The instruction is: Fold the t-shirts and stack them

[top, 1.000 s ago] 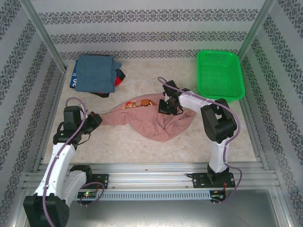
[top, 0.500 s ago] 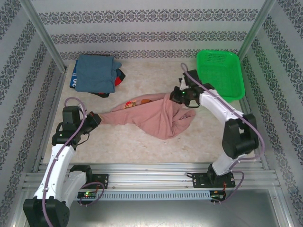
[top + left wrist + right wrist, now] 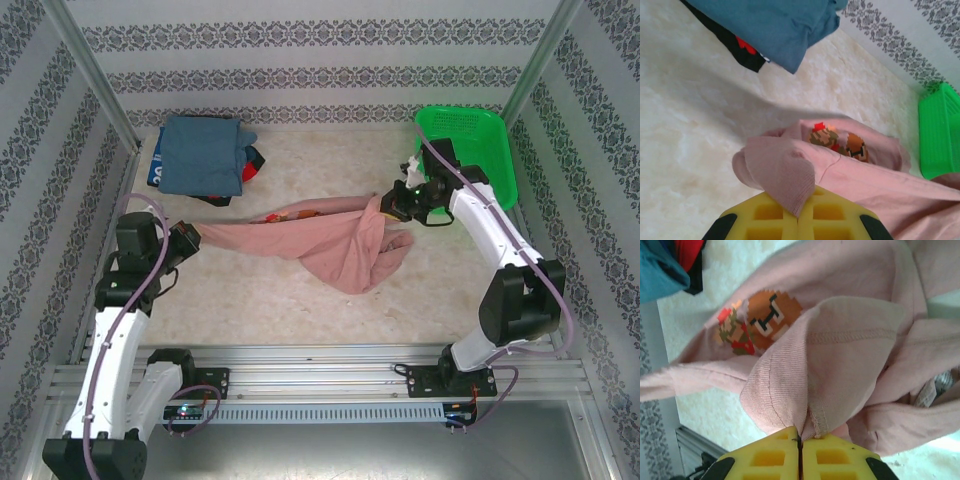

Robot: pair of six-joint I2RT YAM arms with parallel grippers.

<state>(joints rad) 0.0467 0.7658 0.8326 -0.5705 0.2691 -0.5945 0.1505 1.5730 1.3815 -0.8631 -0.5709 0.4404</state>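
Observation:
A dusty-pink t-shirt with a brown-red pixel print hangs stretched between my two grippers across the middle of the table. At its left end my left gripper is shut on a sleeve edge. My right gripper is shut on a hemmed fold at the right end, next to the green basket. The lower part of the shirt sags in a bunch. A stack of folded t-shirts, blue-grey on top with dark and red edges, lies at the back left.
The green plastic mesh basket sits at the back right, close behind my right wrist. Patterned walls with metal posts enclose the table on three sides. Bare pale tabletop lies in front of the shirt.
My right gripper has pulled its end of the pink shirt right and back toward the basket. My left gripper shifted slightly left and back. The shirt has gone from bunched to stretched.

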